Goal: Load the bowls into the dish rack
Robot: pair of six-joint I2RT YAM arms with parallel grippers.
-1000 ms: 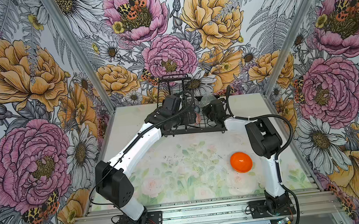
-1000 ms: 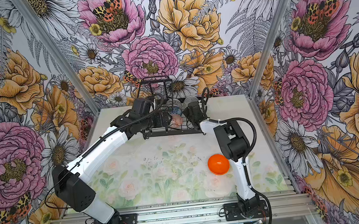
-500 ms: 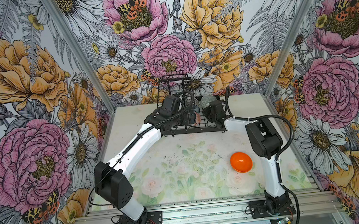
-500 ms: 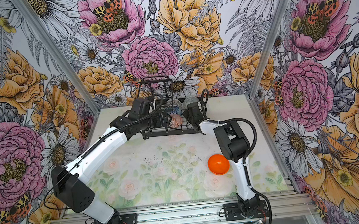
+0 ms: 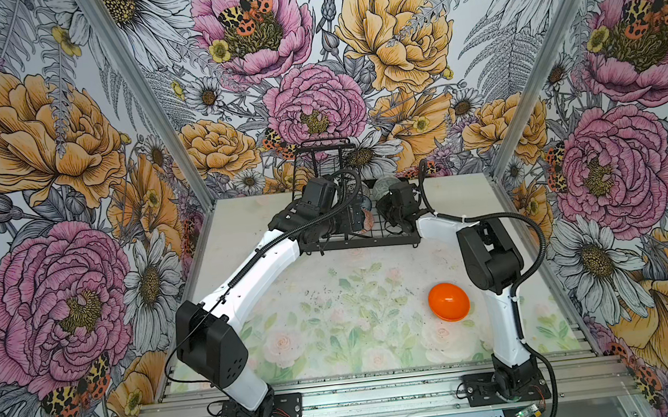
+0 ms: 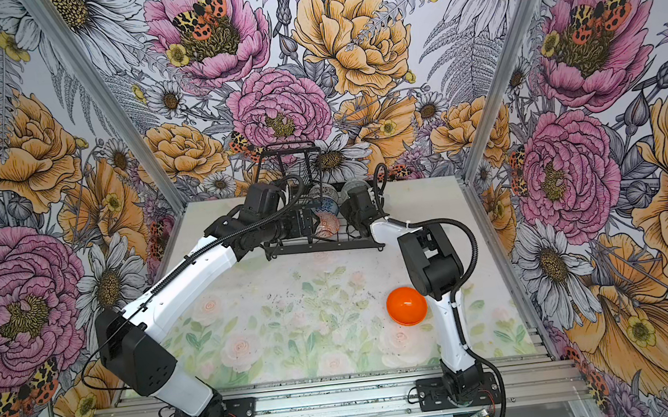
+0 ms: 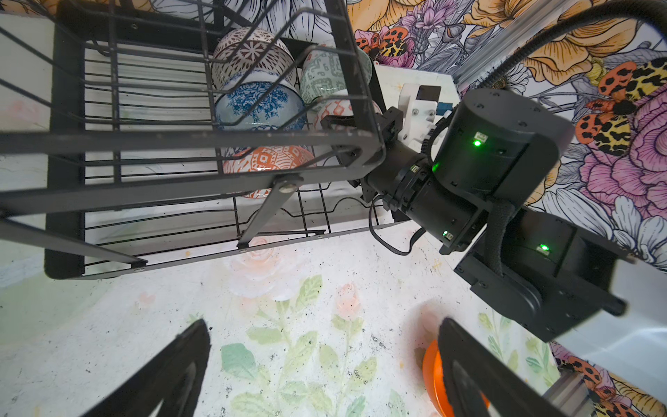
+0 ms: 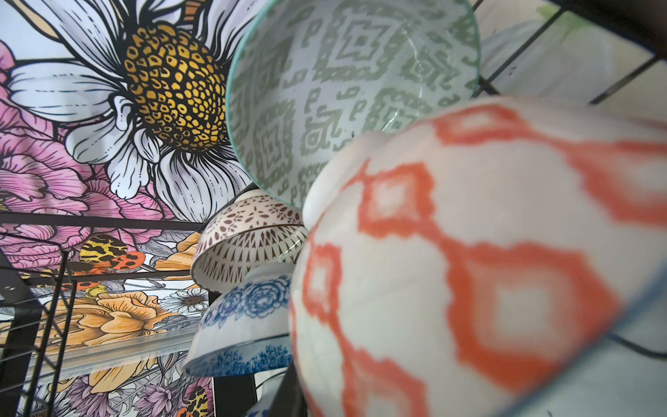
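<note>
Left end effector [image 7: 321, 330] wide apart above floral tabletop [image 5: 333, 301]; right end effector [image 7: 343, 124] unclear, flowered walls [image 5: 314, 103] around.

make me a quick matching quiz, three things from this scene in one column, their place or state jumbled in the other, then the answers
1 plain glossy orange round bowl
2 white bowl with blue flowers
3 left gripper

a open, empty
b inside the black wire dish rack
c on the table, outside the rack

Pairs: 1-c, 2-b, 3-a
</note>
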